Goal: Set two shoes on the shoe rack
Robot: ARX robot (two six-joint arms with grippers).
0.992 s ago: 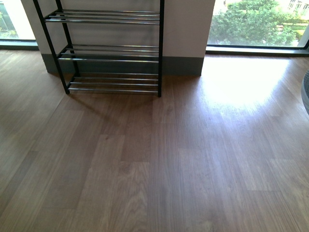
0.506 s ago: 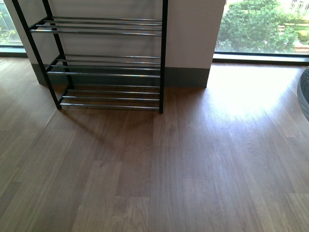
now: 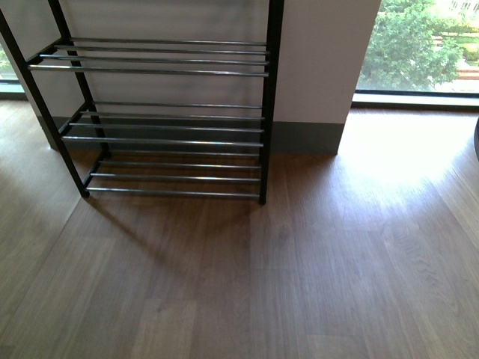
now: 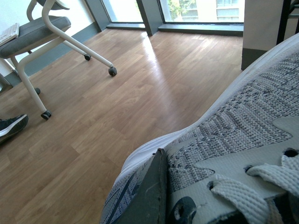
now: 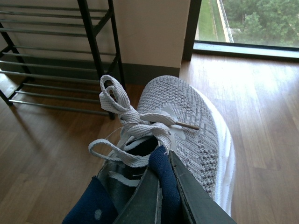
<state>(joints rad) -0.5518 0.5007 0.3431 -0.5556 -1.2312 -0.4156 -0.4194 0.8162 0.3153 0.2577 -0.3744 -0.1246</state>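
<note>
The shoe rack [image 3: 168,123], black uprights with chrome bars, stands against the wall in the front view; no arm shows there, only a sliver of a shoe at the right edge. In the left wrist view a grey knit shoe [image 4: 243,126] with white sole fills the near side, and my left gripper [image 4: 161,196] is shut on its side by the lace eyelets. In the right wrist view the other grey shoe [image 5: 187,116] hangs above the floor. My right gripper [image 5: 161,186] is shut on its navy collar. The shoe rack [image 5: 56,60] stands just beyond this shoe's toe.
A white-framed office chair [image 4: 42,28] on castors stands on the wood floor, with a dark shoe [image 4: 11,126] lying near it. A white wall pillar [image 3: 322,67] with grey skirting sits right of the rack. Floor-to-ceiling windows [image 3: 419,45] run behind.
The rack has grown larger and shifted right and lower in the front view, so the camera has moved closer to it.
</note>
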